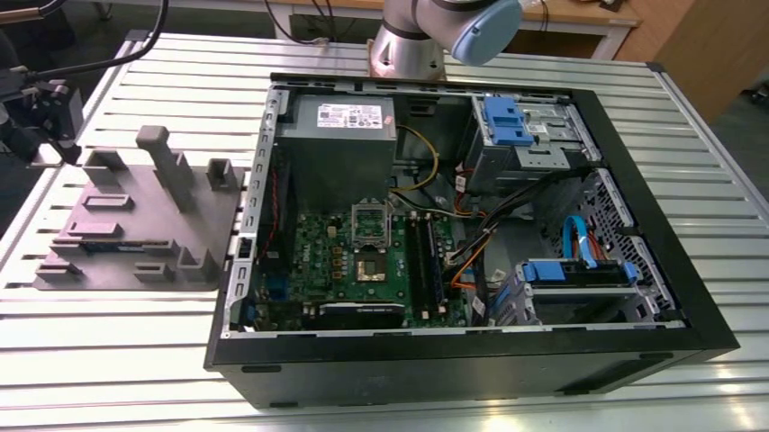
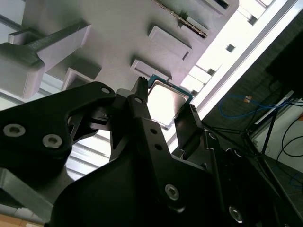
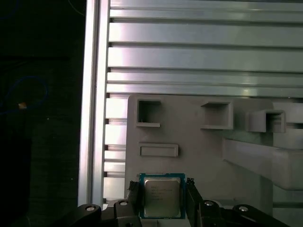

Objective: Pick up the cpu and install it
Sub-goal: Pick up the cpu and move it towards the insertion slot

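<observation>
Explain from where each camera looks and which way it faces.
Exterior view: off the arm, high, looking down at the computer case and grey block; arm base shows.
First wrist view: on the wrist, looking down past the pincer at the chip.
Second wrist view: on the wrist, slanted, behind the pincer.
Both wrist views share the chip and grey block.
</observation>
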You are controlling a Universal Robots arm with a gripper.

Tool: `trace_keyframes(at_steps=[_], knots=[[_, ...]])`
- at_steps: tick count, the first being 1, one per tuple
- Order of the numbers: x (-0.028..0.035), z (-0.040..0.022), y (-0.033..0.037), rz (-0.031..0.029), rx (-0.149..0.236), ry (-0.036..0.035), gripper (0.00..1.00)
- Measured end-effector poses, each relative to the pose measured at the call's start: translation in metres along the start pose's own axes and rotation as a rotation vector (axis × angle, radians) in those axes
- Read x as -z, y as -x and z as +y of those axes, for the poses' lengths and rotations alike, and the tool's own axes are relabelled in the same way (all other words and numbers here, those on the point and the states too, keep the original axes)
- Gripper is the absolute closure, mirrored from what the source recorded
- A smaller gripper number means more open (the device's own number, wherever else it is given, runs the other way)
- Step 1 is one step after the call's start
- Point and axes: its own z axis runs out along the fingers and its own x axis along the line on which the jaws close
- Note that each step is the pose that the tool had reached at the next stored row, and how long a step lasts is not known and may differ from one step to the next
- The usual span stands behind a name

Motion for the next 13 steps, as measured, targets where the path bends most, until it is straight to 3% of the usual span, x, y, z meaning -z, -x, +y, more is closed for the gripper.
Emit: trace_keyframes(at_steps=[13], knots=[[0.0036,0.0002,0.0,0.0002,0.0,-0.0001,0.53]])
